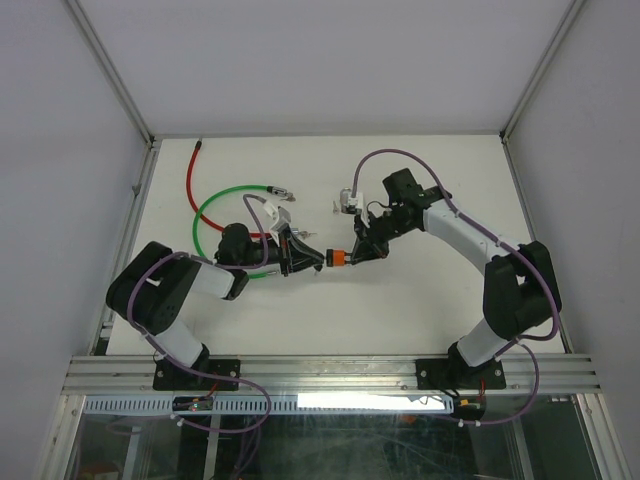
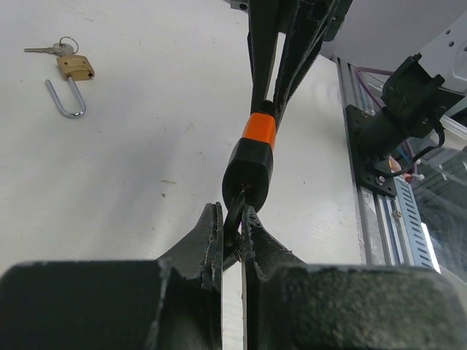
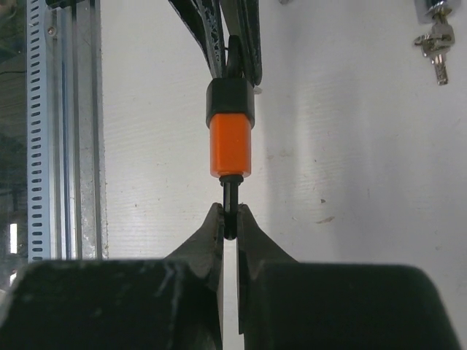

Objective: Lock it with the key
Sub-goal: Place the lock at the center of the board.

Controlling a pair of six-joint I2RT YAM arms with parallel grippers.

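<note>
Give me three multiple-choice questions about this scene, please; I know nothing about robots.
1. Where is the orange-and-black lock?
A. flat on the table
B. held between the left gripper and the right gripper
C. hanging from the frame

2. What colour is the looped cable near the left arm?
A. green
B. blue
C. yellow

3. The left gripper is:
A. wide open
B. shut on the lock's key
C. out of sight

Answers: B, the right gripper pinches its black loop and the left gripper the key at its other end; A, the cable is plainly green; B, its fingers clamp the key.
</note>
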